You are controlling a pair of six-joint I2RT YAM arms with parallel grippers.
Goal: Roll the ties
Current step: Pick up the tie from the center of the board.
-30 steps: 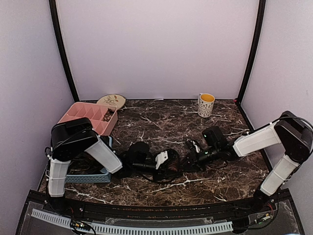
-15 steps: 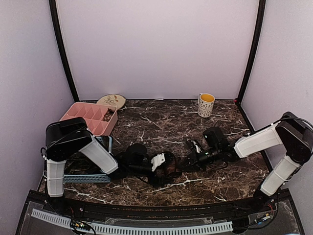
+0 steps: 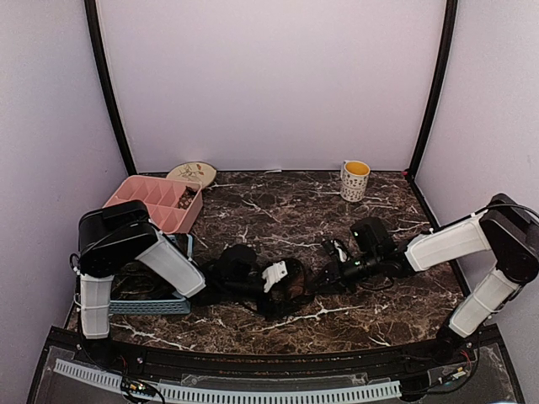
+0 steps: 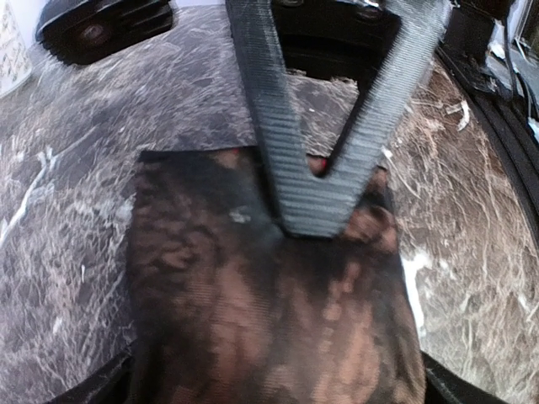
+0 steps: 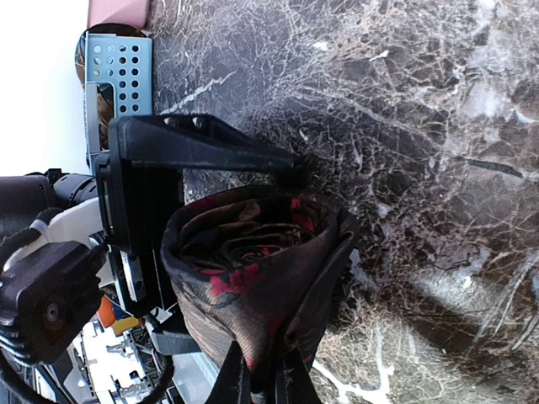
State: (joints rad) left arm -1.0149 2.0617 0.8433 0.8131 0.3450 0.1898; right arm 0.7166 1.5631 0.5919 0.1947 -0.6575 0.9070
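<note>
One mug (image 3: 355,180) well beyond tie (image 5: 253,269).

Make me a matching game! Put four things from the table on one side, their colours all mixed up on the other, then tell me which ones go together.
Things:
1. mug
2. divided tray
3. basket
4. rolled tie

Colours:
A. pink
B. light blue
C. dark brown and black with red bits
D. white outside, yellow inside

Pairs: 1-D, 2-A, 3-B, 4-C
</note>
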